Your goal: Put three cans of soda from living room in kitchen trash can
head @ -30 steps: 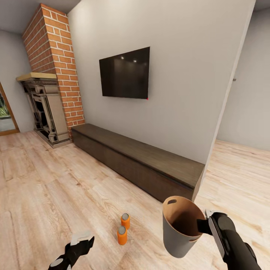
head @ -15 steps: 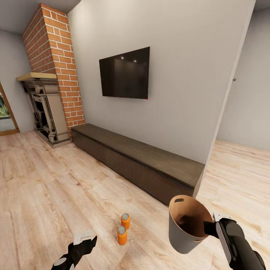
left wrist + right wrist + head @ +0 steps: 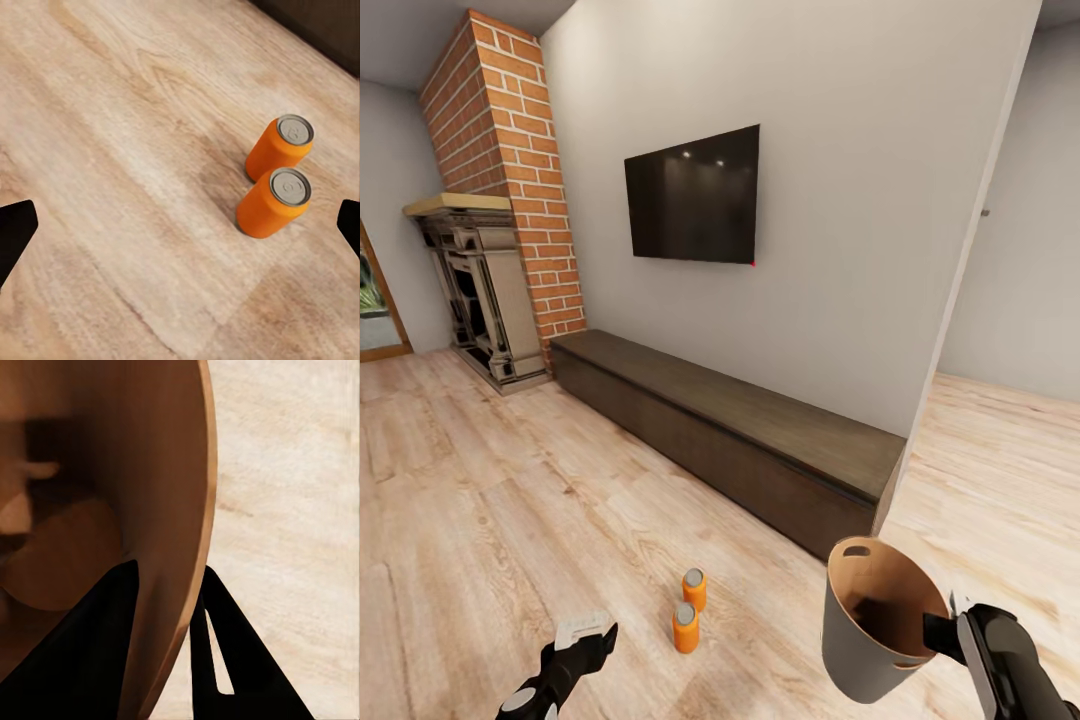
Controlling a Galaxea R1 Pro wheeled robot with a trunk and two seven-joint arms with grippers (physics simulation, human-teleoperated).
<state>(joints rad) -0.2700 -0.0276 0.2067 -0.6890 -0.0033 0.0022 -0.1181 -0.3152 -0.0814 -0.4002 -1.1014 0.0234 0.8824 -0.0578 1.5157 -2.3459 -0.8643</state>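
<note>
So in the head view the right gripper (image 3: 938,632) sits at the lower right of the frame, clamped on the rim of the bin (image 3: 865,655), one finger inside and one outside; the bin hangs off the floor, tilted, grey outside and tan inside, with its oval handle hole up near the far rim. The right wrist view shows the same pinch close up: the bin wall (image 3: 169,547) runs between the two black fingers (image 3: 82,660), and the pale wood floor (image 3: 292,510) is past the rim.

Two orange cans stand upright on the floor (image 3: 510,520) at the lower middle of the head frame; the nearer can (image 3: 685,628) and the farther can (image 3: 694,590) are just beside each other, maybe touching, can't quite tell. They sit between the two grippers, left of the bin and apart from it.

The left gripper (image 3: 582,640) is at the lower left of the head frame, a bit left of the cans; in the left wrist view its black fingertips (image 3: 15,229) sit out at both side edges, so it's spread wide with nothing in it; the cans (image 3: 274,202) show right of centre there.

Behind it all: a long low dark cabinet (image 3: 740,430) along the wall, a black TV (image 3: 692,195) above it, a brick column (image 3: 510,170) and fireplace (image 3: 475,290) at upper left.
</note>
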